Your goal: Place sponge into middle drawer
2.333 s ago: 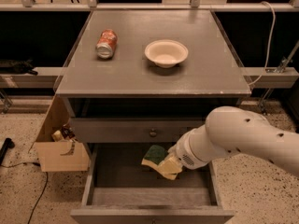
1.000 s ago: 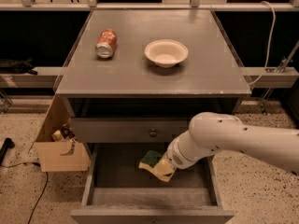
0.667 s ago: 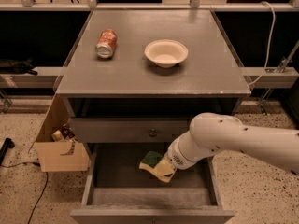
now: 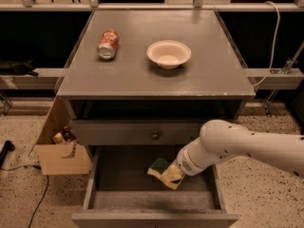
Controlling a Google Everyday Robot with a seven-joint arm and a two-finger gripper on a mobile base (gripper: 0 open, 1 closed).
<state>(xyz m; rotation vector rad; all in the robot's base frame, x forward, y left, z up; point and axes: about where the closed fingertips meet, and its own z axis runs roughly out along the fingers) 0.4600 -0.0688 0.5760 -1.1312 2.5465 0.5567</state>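
Observation:
The sponge (image 4: 162,170), dark green on top and pale yellow below, hangs tilted inside the open middle drawer (image 4: 118,177), just above its grey floor near the middle right. My gripper (image 4: 175,171) is at the end of the white arm that reaches in from the right. It is shut on the sponge's right end and its fingers are mostly hidden behind the sponge.
A shut drawer front with a small round knob (image 4: 155,135) is just above the open drawer. On the cabinet top (image 4: 142,80) lie an orange soda can (image 4: 108,44) and a white bowl (image 4: 168,53). An open cardboard box (image 4: 61,153) stands on the floor at the left.
The arm with the sponge has moved lower inside the drawer since the earliest frame. It has moved a little over the last second.

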